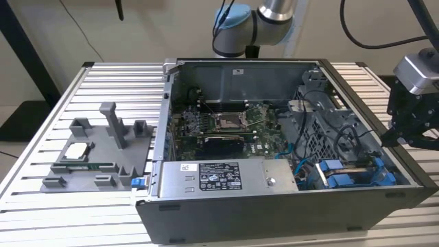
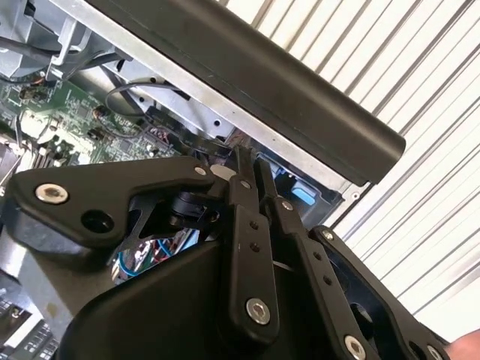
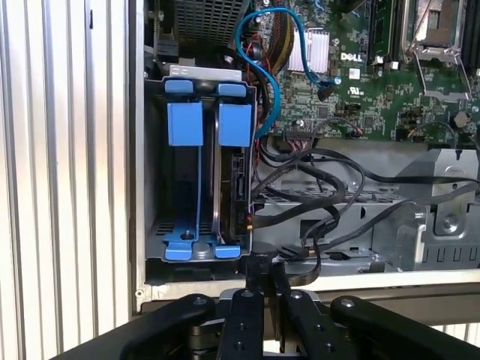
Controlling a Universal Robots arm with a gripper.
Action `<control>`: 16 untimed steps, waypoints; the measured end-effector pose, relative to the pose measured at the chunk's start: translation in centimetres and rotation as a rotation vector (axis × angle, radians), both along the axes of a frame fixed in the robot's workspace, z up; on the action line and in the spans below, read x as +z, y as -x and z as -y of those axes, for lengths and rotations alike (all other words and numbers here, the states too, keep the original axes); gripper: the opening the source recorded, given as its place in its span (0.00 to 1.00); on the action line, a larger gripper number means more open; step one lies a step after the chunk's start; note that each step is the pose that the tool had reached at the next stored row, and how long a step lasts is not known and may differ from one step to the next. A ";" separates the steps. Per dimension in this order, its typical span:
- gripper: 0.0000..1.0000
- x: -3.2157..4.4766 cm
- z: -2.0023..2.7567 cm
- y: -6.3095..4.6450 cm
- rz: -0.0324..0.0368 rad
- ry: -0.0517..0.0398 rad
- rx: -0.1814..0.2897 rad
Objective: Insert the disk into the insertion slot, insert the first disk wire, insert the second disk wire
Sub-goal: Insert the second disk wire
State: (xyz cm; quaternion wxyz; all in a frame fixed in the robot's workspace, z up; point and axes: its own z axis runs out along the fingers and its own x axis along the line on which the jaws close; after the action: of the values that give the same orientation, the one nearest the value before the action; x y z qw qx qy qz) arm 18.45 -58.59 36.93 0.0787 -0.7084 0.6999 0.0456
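Step in hand, as I read it: first disk wire. The flat silver-beige disk (image 3: pixel 238 178) in its bright blue plastic carrier looks already seated on edge in the rectangular grey-walled insertion slot (image 3: pixel 154 187) with blue clips. Its port edge faces out of the slot and looks bare; I can't confirm it is fully home. The black two-finger gripper (image 1: pixel 406 135) hangs just outside the insertion slot, over the dark case wall (image 2: pixel 262 82) bordering it. Its fingertips (image 2: pixel 241 176) are nearly closed, with a black wire apparently pinched between them. The loose black wires (image 3: pixel 330 199) sprawl just beside the slot across a grey sheet-metal bracket (image 3: pixel 420 217), one apparently in the jaws. A wire insertion would call for parted jaws, a pinch right at a plug end, and the plug squared to the disk's port. In the way: the wires overlap each other, a thin blue cable (image 3: pixel 259 45) loops down right beside the slot, and the case wall sits between gripper and slot. The green motherboard (image 3: pixel 360 82) lies beyond the slot. The grey labelled power-supply box (image 1: pixel 219 177) is near the slot, toward the exterior view's left. The grey fixture tray with upright posts (image 1: pixel 96 159) sits well apart from the slot, outside the case on the ribbed aluminium table (image 1: pixel 110 77).
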 end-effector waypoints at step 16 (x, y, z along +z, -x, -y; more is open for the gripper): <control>0.16 0.31 -0.04 0.4 -0.0009 0.0001 -0.021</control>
State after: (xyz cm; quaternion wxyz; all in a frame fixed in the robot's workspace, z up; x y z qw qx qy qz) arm 18.06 -58.55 37.24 0.0788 -0.7011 0.7073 0.0450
